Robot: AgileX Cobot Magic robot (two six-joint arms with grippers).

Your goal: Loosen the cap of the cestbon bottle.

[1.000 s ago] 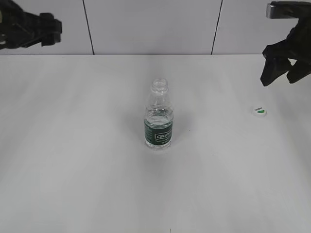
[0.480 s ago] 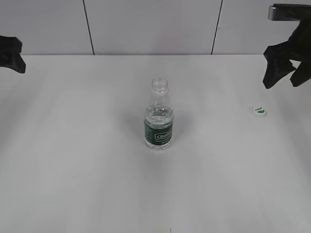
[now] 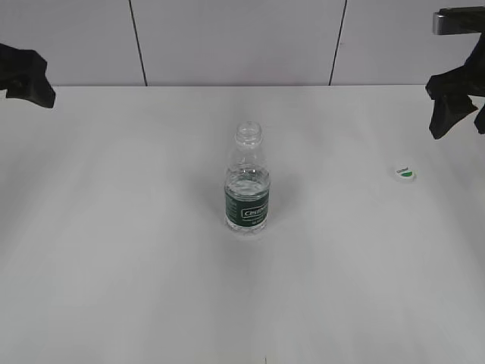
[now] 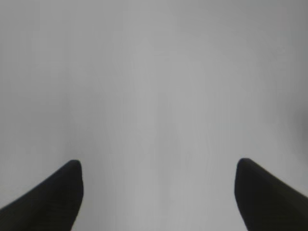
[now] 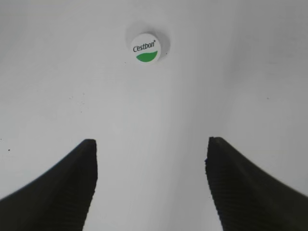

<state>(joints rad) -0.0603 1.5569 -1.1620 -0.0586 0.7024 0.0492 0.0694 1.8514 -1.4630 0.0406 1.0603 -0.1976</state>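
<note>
The cestbon bottle [image 3: 248, 189] stands upright in the middle of the white table, its neck open with no cap on it. The cap [image 3: 405, 173] lies on the table at the right, apart from the bottle; it also shows in the right wrist view [image 5: 146, 47], white with a green part and lettering. My right gripper [image 3: 458, 121] is open and empty, raised above the table behind the cap; in the right wrist view [image 5: 151, 144] its jaws are spread. My left gripper [image 3: 30, 83] is at the far left edge, open and empty in the left wrist view [image 4: 159, 166].
The white table [image 3: 136, 250] runs to a grey panelled wall [image 3: 235, 38] at the back. The left wrist view shows only bare table surface.
My right gripper has drawn back to the right, away from the cap. My left gripper has moved out to the far left edge. Bottle and cap have not moved.
</note>
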